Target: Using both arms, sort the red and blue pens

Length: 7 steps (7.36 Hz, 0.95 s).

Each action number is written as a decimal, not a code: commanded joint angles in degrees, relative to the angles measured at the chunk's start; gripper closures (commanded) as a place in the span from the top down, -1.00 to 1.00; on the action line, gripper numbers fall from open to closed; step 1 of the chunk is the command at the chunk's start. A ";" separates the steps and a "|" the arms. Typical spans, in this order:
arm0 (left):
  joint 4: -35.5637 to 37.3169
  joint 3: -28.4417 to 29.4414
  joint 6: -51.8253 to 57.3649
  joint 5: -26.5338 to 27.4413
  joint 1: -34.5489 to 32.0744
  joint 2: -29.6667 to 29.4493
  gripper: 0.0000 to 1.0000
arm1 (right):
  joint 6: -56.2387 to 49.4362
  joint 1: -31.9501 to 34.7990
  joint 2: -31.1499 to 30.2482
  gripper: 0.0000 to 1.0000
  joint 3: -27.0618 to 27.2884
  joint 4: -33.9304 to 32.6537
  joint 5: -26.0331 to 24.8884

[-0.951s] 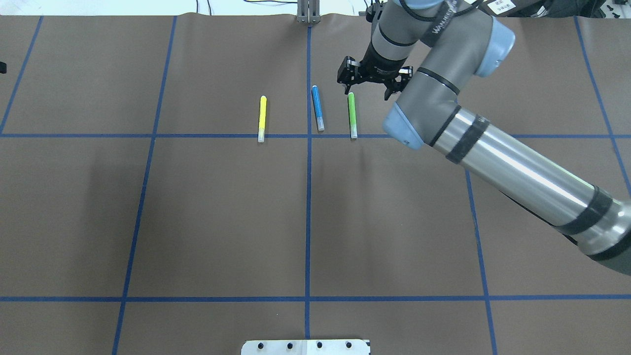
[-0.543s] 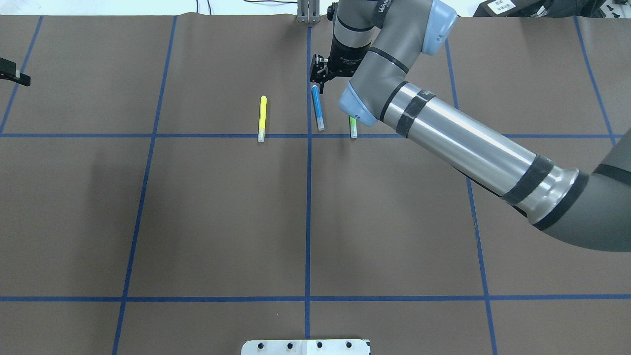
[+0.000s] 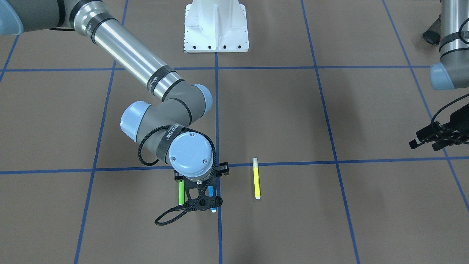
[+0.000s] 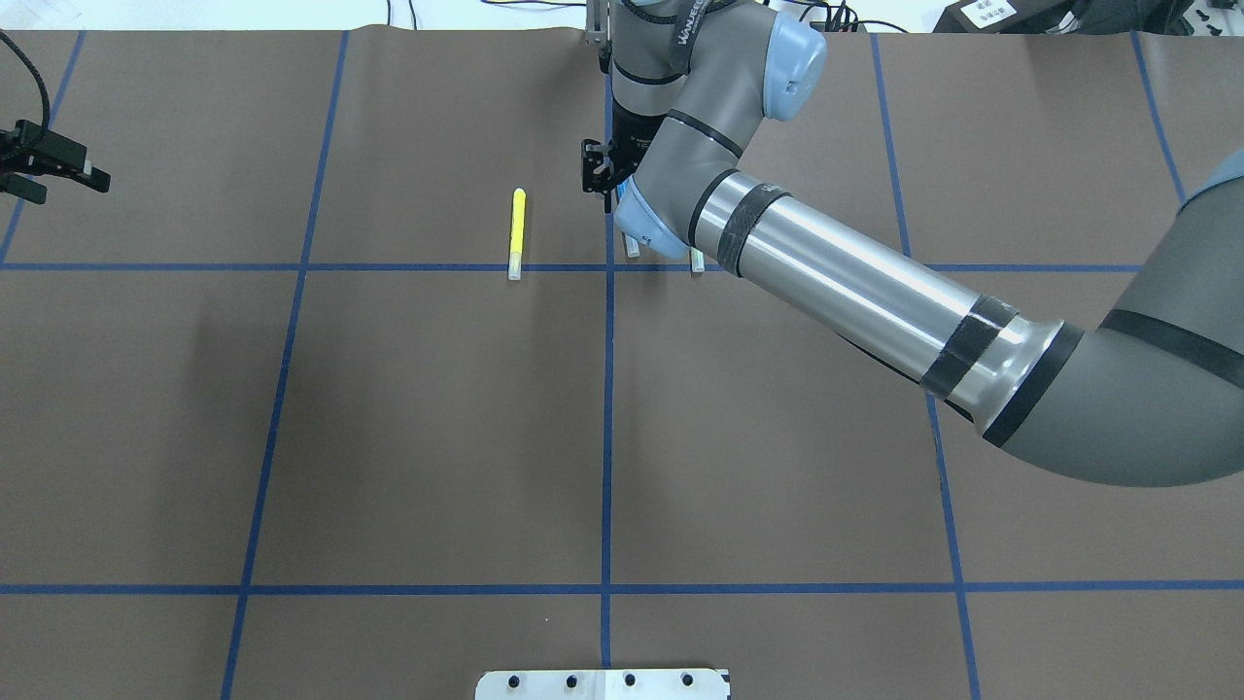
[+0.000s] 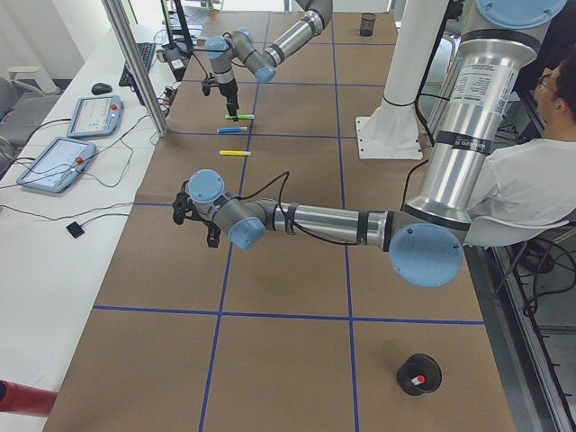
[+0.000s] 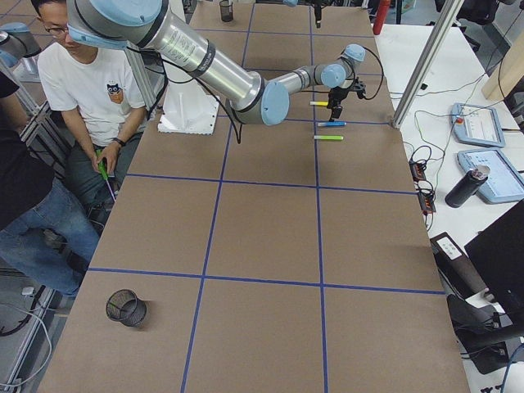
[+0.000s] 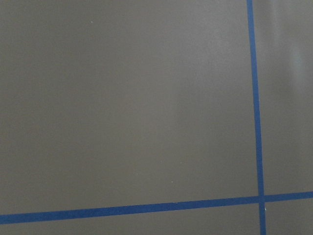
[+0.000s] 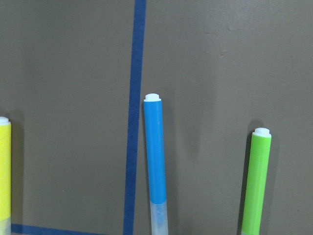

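The blue pen (image 8: 155, 161) lies on the brown mat just right of a blue tape line, its translucent cap toward the robot. In the front-facing view the blue pen (image 3: 211, 191) shows partly under my right gripper (image 3: 203, 185), which hangs open right above it, apart from it. From overhead my right arm hides most of the blue pen (image 4: 633, 248), and only part of the right gripper (image 4: 596, 177) shows. My left gripper (image 4: 68, 185) hovers open and empty at the far left edge. A red and white tip, seemingly the red pen (image 5: 413, 382), stands in a black cup (image 5: 420, 372).
A green marker (image 3: 181, 192) lies close beside the blue pen and a yellow marker (image 4: 518, 233) lies further left. The white robot base (image 3: 216, 25) is at the table's near side. A second black mesh cup (image 6: 126, 307) stands at the right end. A seated person (image 6: 86, 78) is beside the table.
My right arm has swung left, from over the green marker's end to over the blue pen, now hiding most of it. My left gripper has come further into view from the left edge.
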 commanded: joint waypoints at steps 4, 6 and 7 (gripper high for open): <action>-0.01 -4.58 0.01 0.22 0.12 3.47 0.99 | -4.04 -0.67 4.81 0.53 -10.89 2.63 -0.23; -0.01 -6.69 0.01 0.22 0.12 5.23 0.99 | -3.87 -1.29 4.90 0.45 -11.70 5.00 -0.32; -0.01 -7.39 0.01 0.22 0.03 5.58 0.99 | -3.87 -1.73 4.90 0.43 -11.70 5.53 -0.93</action>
